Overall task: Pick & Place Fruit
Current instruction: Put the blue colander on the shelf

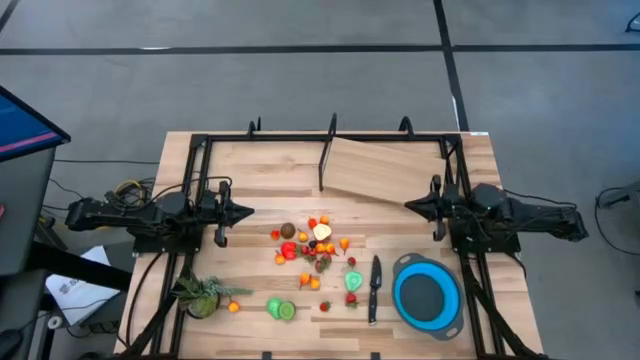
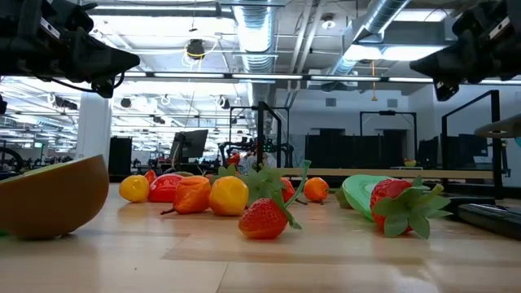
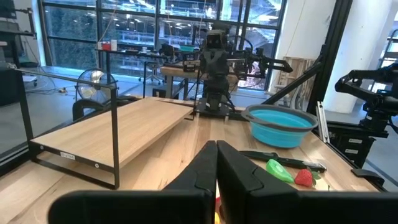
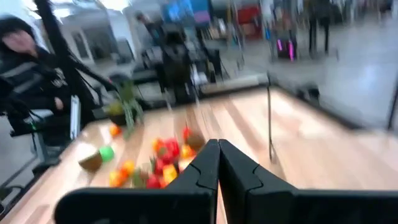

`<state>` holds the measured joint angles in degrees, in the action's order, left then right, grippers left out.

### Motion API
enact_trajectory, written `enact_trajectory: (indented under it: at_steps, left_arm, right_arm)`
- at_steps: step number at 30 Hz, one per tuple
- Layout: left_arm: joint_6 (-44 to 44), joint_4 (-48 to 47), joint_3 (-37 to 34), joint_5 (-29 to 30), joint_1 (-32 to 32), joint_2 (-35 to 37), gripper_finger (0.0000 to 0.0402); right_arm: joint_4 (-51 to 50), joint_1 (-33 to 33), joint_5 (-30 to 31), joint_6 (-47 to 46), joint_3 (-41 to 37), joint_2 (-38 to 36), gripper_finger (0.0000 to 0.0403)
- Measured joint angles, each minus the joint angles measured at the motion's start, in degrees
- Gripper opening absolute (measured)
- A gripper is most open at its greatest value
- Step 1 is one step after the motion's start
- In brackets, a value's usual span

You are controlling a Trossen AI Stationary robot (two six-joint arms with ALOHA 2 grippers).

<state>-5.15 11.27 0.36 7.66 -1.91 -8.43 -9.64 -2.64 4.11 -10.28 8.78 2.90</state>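
Closest to the table-level camera you have a brown half-shell fruit (image 2: 50,198) at one edge and a strawberry (image 2: 265,218) in the middle, with the main heap of fruit (image 1: 312,243) behind them. From above, that heap sits mid-table between the two arms, a tight scatter of red, orange and yellow pieces, so either arm can reach it from its own side. A few strays lie apart: a green piece (image 1: 353,281) just beside the knife (image 1: 375,288), and two bright green ones (image 1: 280,309) near the front edge by the leafy plant (image 1: 203,295).

Your blue bowl (image 1: 427,295) stands empty at the front on the right arm's side, well apart from the heap, with the knife lying between it and the fruit. That makes it the likely drop point, and the right arm the natural one to serve it, though the knife is in the path and could be nudged on a low sweep.

Your left gripper (image 1: 238,212) is clenched on nothing, held above the table beside the heap's left side. Your right gripper (image 1: 418,204) is likewise pinched closed and empty, raised near the slanted wooden board (image 1: 385,170) at the back. The left arm is still while the right one is moving, and no fruit is held yet. You will need to spread one set of fingers before descending on any fruit.
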Motion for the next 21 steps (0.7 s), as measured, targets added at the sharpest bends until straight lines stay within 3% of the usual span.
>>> enact_trajectory:
  at_steps: [6, 12, 21]
  left_arm:
    - [-0.1, 0.0, 0.0, 0.0, 0.0, 0.0, 0.0001]
    - [-0.1, 0.0, 0.0, 0.0, 0.0, 0.0, 0.0001]
    - [-0.1, 0.0, 0.0, 0.0, 0.0, 0.0, 0.0001]
  right_arm:
    - [-12.9, 0.0, 1.1, -8.7, 8.3, 7.4, 0.0000]
    - [-19.3, 0.4, 0.7, -9.8, 16.5, 16.1, 0.0000]
    - [-35.8, 5.9, 0.2, -18.5, 29.5, 28.7, 0.0000]
